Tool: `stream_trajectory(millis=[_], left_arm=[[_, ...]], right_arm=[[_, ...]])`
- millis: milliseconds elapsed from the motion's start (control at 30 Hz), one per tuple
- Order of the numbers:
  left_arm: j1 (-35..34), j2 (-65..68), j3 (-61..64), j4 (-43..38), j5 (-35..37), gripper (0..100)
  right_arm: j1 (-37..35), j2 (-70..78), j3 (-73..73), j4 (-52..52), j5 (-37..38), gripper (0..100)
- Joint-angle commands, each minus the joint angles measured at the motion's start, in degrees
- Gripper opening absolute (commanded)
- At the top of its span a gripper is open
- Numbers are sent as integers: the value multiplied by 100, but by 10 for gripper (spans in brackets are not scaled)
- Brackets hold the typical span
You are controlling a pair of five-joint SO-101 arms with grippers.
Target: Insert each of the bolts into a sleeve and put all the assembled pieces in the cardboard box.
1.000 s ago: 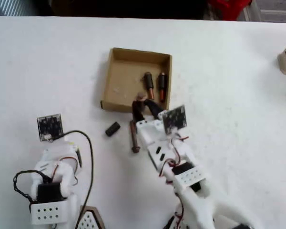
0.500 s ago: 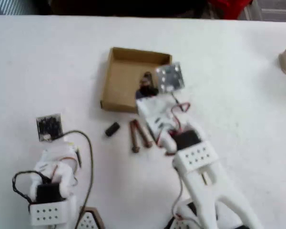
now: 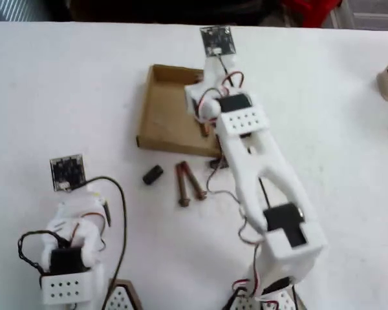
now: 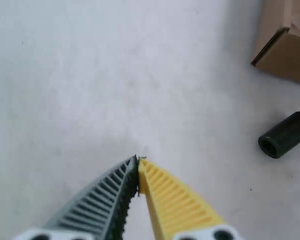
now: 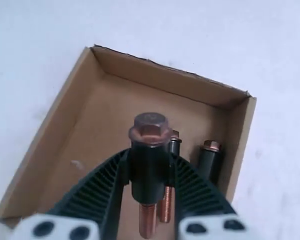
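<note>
Left end effector: ribbed grey and yellow fingers pressed together, empty, over the front-left of the desk. A loose black cylindrical sleeve and two bare copper bolts lie just in front of the cardboard box. The right arm hides the box's right half. Right end effector above the box, clamped on a sleeved bolt. Two finished pieces lie inside, one partly hidden.

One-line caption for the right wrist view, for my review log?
Right pincer grips an assembled bolt-in-sleeve over the cardboard box, two finished pieces already inside.
</note>
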Motion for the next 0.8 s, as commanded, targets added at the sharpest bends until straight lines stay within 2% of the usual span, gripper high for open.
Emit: stream_trajectory(millis=[0, 167, 433, 633, 767], left_arm=[[-84, -66, -9, -44, -44, 23], [-84, -66, -9, -44, -44, 23], [-84, -66, -9, -44, -44, 23], [-84, -66, -9, -53, -44, 23], [-84, -66, -9, -62, -44, 23]], right_arm=[[215, 664, -976, 4, 97, 18], [312, 1763, -1837, 189, 870, 18], [382, 3046, -3710, 1560, 932, 25], [347, 3653, -5116, 2747, 879, 182], [338, 3811, -5855, 3222, 879, 190]])
